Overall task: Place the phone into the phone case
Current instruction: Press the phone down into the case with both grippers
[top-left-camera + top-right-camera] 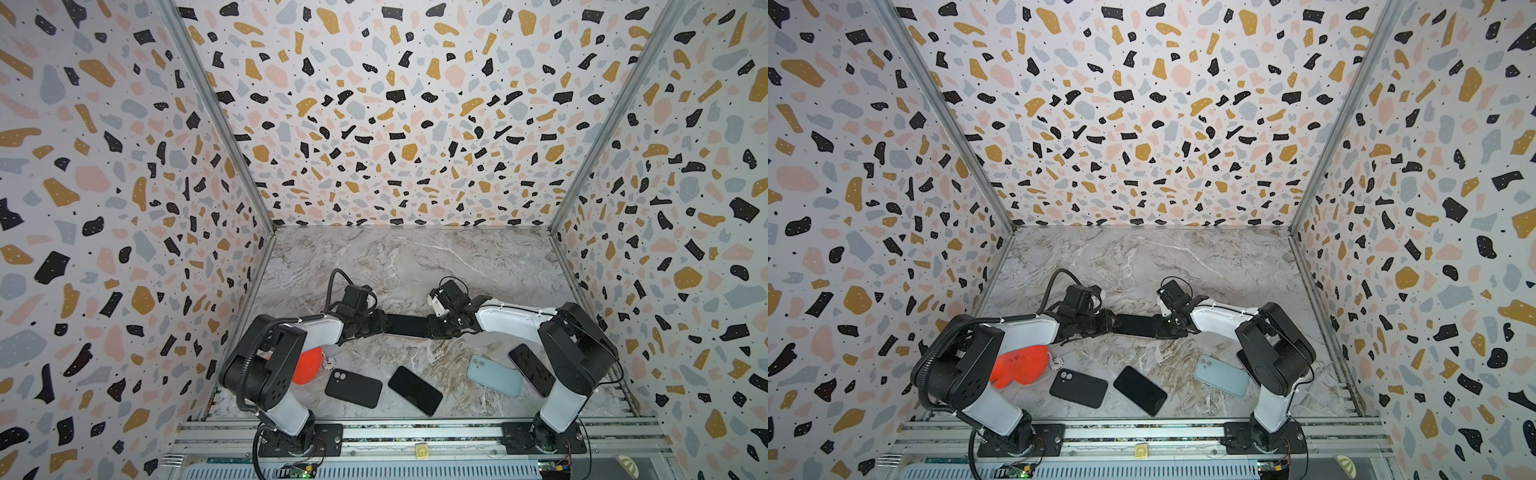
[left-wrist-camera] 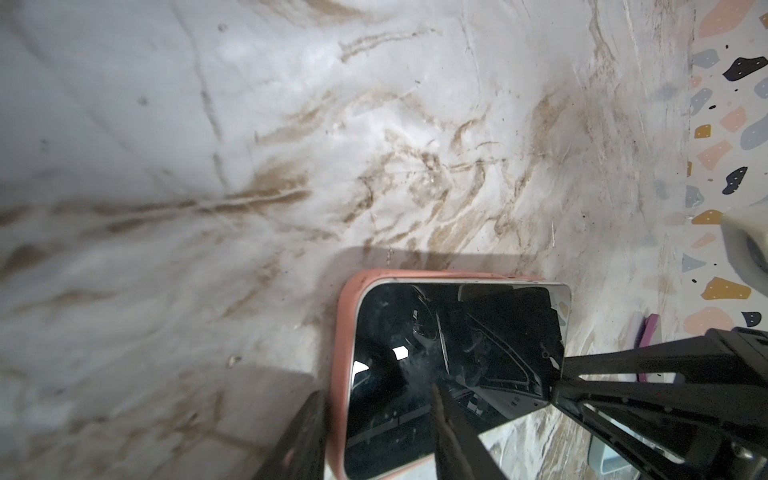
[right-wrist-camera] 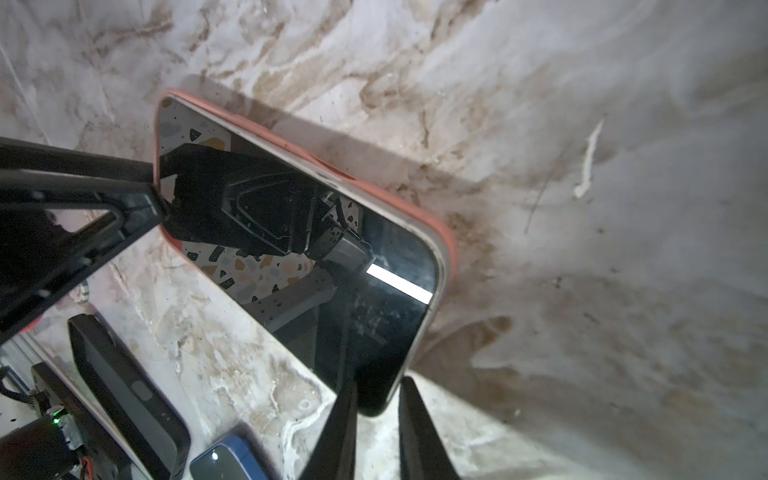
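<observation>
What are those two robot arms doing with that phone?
Both arms meet mid-table over a phone that lies screen-up in a pink case. The left gripper and the right gripper each work at one end of it. One corner still looks unseated. Other phones and cases lie untouched nearer the front.

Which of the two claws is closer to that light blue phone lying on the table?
Right. The right gripper works just behind the light blue phone; the left gripper is farther off, past the table's middle.

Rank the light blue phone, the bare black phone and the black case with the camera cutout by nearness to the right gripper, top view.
From the right gripper:
1. Light blue phone, right of centre.
2. Bare black phone, front centre.
3. Black case, front left, beside the orange object.
</observation>
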Robot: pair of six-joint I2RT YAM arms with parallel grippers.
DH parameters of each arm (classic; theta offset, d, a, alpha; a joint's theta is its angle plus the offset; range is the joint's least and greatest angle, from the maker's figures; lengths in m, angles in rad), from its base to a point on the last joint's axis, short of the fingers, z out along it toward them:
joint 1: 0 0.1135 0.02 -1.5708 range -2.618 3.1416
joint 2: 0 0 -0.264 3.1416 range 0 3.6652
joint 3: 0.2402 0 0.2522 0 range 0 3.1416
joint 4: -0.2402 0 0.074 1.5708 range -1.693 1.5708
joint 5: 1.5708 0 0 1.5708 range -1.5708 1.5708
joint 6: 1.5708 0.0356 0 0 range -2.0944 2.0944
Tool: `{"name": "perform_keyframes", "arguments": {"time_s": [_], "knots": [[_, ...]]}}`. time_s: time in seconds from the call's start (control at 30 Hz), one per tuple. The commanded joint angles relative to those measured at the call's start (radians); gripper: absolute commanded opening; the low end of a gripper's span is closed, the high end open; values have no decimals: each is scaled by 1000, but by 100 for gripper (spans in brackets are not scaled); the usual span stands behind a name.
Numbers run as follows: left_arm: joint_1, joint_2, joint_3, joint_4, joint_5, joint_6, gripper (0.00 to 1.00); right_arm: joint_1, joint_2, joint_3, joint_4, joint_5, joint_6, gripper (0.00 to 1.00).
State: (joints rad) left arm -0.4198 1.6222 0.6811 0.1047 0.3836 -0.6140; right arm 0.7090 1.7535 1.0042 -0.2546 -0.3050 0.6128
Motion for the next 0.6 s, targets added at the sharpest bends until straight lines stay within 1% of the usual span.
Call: {"name": "perform_keyframes", "arguments": {"time_s": [0.0,0.33,0.57], "knots": [[-14,42,-14,1,27,-2,43,30,40,14,49,-50,-4,17],[-16,50,-21,13,31,-10,43,41,64,-4,85,-73,13,13],[-22,56,-21,24,32,-16,43,47,73,-9,103,-84,21,12]]}}
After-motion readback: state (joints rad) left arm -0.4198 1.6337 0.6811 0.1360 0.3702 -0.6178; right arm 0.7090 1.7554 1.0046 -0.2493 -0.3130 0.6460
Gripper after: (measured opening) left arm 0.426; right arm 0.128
